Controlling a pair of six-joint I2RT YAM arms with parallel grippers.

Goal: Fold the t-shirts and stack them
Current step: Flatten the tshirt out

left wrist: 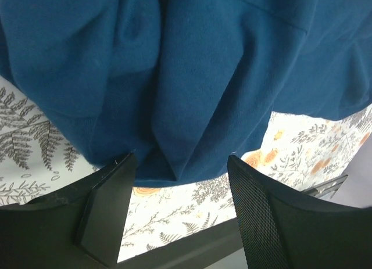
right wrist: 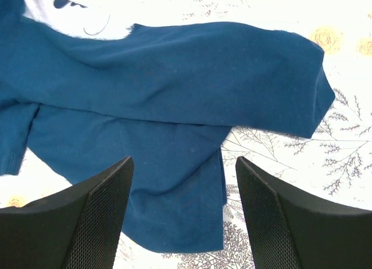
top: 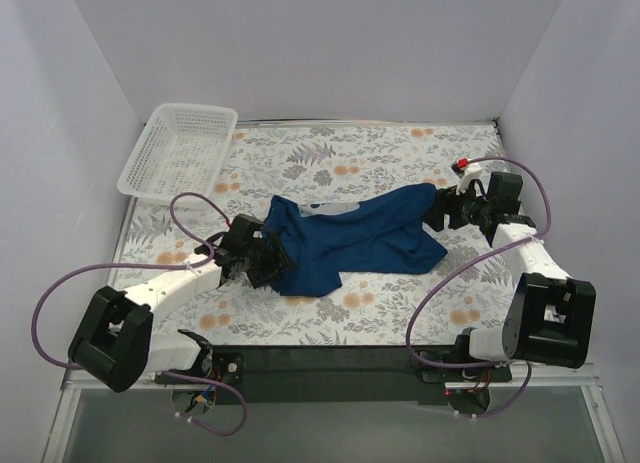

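T-shirt (top: 350, 238) lies bunched mid-way across the table (top: 400, 313), left gripper (left wrist: 181, 164) at its left hem, right gripper (right wrist: 183, 161) over its right end, both claws spread, pinching nothing (opposite ends, presumably to draw it flat before folding).

Nothing written could be read anywhere: no label, brand or number. The pale print (right wrist: 75, 16) on the navy t-shirt (right wrist: 174, 89) showed only dark marks, not letters.
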